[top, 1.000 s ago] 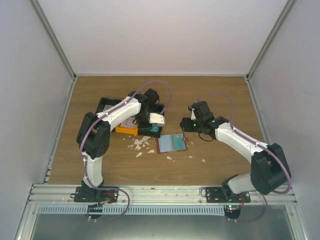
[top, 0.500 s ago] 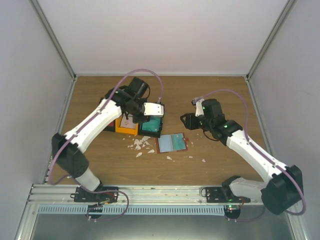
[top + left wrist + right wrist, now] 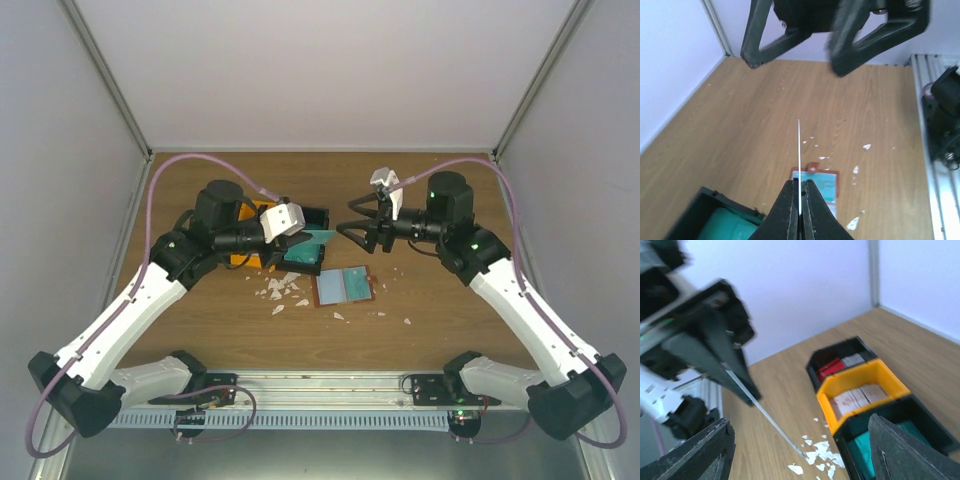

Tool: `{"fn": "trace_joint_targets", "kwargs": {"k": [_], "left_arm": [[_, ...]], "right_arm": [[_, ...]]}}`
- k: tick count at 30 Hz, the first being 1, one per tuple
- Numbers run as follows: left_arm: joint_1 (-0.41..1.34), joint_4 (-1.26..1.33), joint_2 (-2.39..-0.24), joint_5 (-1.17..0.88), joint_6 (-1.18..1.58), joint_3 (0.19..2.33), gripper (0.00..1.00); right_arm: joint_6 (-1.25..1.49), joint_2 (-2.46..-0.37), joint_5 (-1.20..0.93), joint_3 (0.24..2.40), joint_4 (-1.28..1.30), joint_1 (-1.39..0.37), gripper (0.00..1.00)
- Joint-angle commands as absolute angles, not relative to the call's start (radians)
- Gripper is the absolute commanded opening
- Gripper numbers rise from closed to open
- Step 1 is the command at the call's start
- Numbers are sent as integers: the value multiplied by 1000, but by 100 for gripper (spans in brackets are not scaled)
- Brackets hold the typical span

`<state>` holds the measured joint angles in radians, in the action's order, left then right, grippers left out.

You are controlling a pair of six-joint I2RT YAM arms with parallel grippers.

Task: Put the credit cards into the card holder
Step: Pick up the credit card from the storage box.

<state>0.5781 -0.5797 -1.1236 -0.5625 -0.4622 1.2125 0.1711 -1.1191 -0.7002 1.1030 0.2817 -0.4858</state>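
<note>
At the far left we see the bins: two black bins (image 3: 816, 360) flank an orange bin (image 3: 832, 412). One black bin holds red cards (image 3: 830, 367), the orange one pale cards (image 3: 860, 395) and the other black one teal cards (image 3: 867, 450). They appear to be the stock we draw from.

Above their near end, the left gripper (image 3: 799, 186) has its fingers pressed together on a card (image 3: 799, 150), pinching its left end. The card stands on edge, well clear of the table (image 3: 440, 320), and points at the other arm. We judge it is held this way for a hand-over in the air. That would leave most of the card free for the other fingers to close on.

Below and between the arms, white scraps (image 3: 280, 290) lie scattered on the wood. Just right of them lies the wallet (image 3: 345, 287), open and flat, with something teal across its inside. We cannot tell whether that is tucked into a slot or only resting on top.

To the right, the right gripper (image 3: 352, 226) faces the card with its fingers spread wide and nothing between them. It is near the card's free edge but apart from it.

Only the card stands between the two grippers. The scraps lie beside the wallet rather than on it, so we think they matter little. The wallet is not pinned by either arm and may slide when a card is pushed in.
</note>
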Motion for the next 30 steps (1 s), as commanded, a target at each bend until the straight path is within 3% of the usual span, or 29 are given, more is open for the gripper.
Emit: {"fn": "trace_joint_targets", "kwargs": {"k": [1, 4, 10, 17, 23, 30], "left_arm": [[581, -489, -1077, -624, -276, 1144, 0], [583, -517, -1056, -664, -286, 1112, 0], [586, -573, -1050, -709, -336, 1095, 0], [586, -704, -1048, -694, -470, 1089, 0], [586, -732, -994, -695, -527, 1085, 0], [586, -749, -1001, -732, -531, 1088, 0]], "right_arm": [[-49, -1134, -917, 1172, 377, -522, 75], [-143, -1161, -915, 1200, 435, -581, 75], [-235, -1270, -715, 1260, 545, -725, 72], [-299, -1335, -661, 1299, 656, -755, 38], [-311, -1323, -645, 1278, 680, -757, 34], [-327, -1374, -690, 1311, 704, -759, 22]]}}
